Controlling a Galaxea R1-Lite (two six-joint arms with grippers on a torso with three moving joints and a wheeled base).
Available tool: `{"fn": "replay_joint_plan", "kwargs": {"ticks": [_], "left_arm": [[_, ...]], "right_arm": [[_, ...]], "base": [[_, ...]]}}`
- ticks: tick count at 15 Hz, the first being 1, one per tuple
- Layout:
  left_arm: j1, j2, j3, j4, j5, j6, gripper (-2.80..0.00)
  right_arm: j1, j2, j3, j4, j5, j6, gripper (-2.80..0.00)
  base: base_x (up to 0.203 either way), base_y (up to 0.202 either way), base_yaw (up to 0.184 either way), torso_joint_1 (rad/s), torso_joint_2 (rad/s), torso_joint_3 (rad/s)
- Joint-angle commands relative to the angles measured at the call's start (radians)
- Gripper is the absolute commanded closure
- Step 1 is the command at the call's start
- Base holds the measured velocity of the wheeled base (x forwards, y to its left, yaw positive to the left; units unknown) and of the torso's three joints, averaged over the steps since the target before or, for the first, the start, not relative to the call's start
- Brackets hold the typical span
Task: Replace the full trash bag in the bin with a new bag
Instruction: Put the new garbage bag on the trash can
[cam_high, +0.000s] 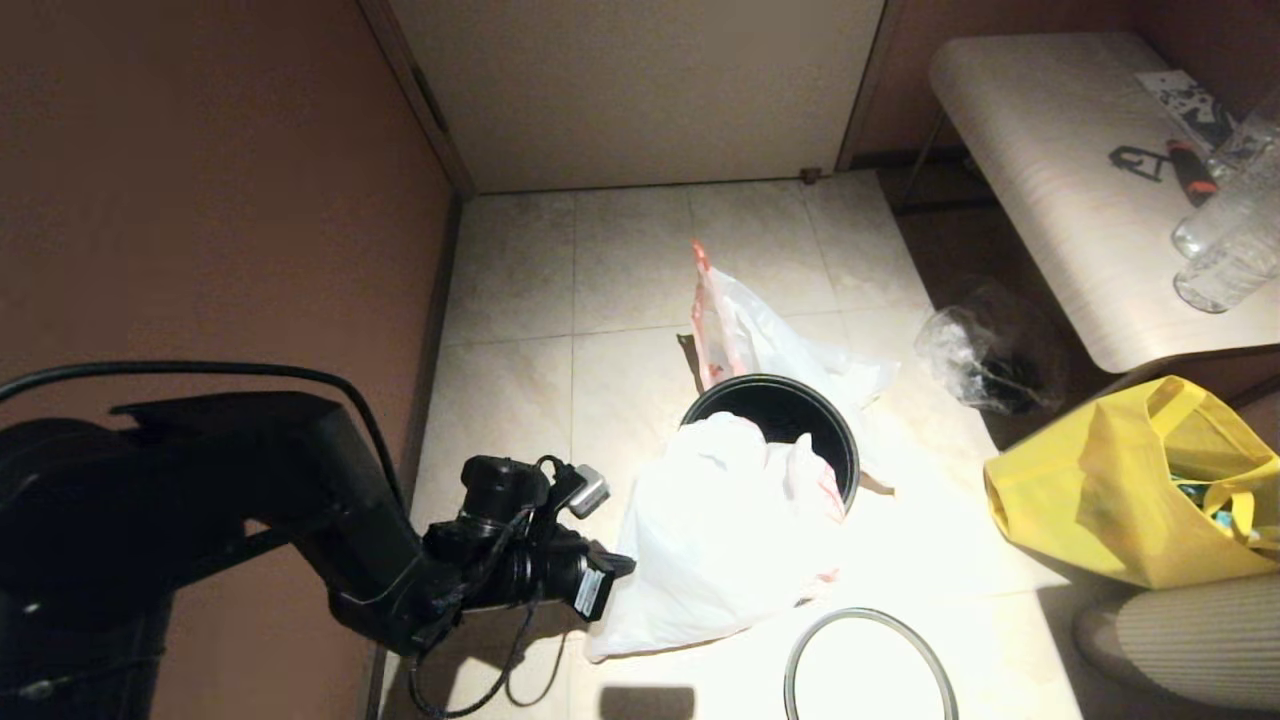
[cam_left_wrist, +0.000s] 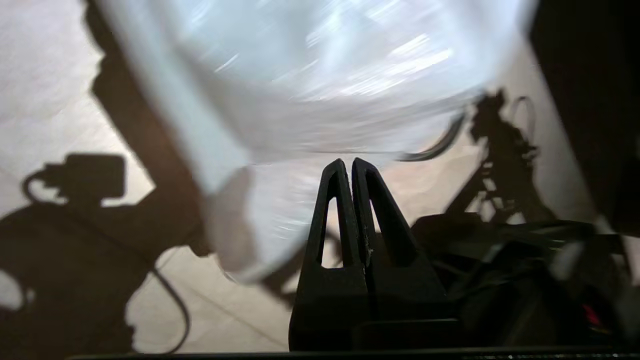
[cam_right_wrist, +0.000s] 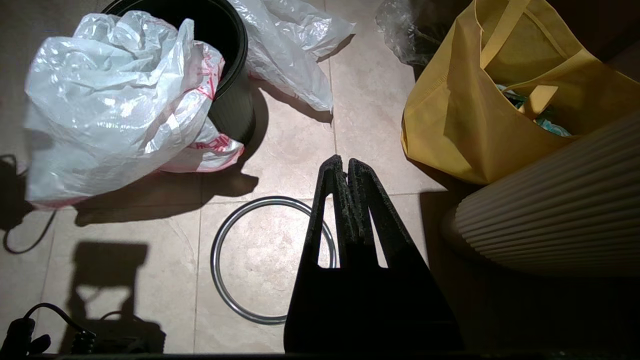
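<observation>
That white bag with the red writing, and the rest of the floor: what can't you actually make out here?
- Full trash bag: its red characters are crumpled and unreadable in the head and right wrist views; the left wrist view is motion-blurred.
- Bin: the bag covers part of its mouth; the inside is dark.
- Clear bag: its dark contents are in shadow.
- Yellow tote bag: cut by the frame edge.
- Left claw: whether it pinches plastic.

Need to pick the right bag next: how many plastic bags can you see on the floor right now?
3. The full trash bag draped over the bin's near rim; the new bag behind the bin; a clear bag with dark contents beside the bench.
</observation>
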Motion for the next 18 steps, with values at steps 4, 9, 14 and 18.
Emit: {"fn": "replay_joint_plan", "kwargs": {"ticks": [4, 9, 14, 18], "left_arm": [[-0.121, -0.187, -0.086, 0.254, 0.002, -0.076, 0.0], [-0.055, -0.086, -0.115, 0.248, 0.0, -0.13, 0.0], [-0.009, 0.044, -0.217, 0.207, 0.004, -0.145, 0.0], [-0.103, 0.022, -0.172, 0.202, 0.13, -0.306, -2.8]], "right_arm": [[0.0, -0.001, 0.0, 0.0, 0.001, 0.0, 0.0], [0.0, -0.001, 0.0, 0.0, 0.001, 0.0, 0.0], [0.0, -0.001, 0.0, 0.0, 0.001, -0.002, 0.0], [0.0, -0.001, 0.0, 0.0, 0.001, 0.0, 0.0]], "base": [[0.0, 0.0, 0.0, 0.0, 0.0, 0.0], [0.0, 0.0, 0.0, 0.0, 0.0, 0.0], [0.0, 0.0, 0.0, 0.0, 0.0, 0.0], [0.0, 0.0, 0.0, 0.0, 0.0, 0.0]]}}
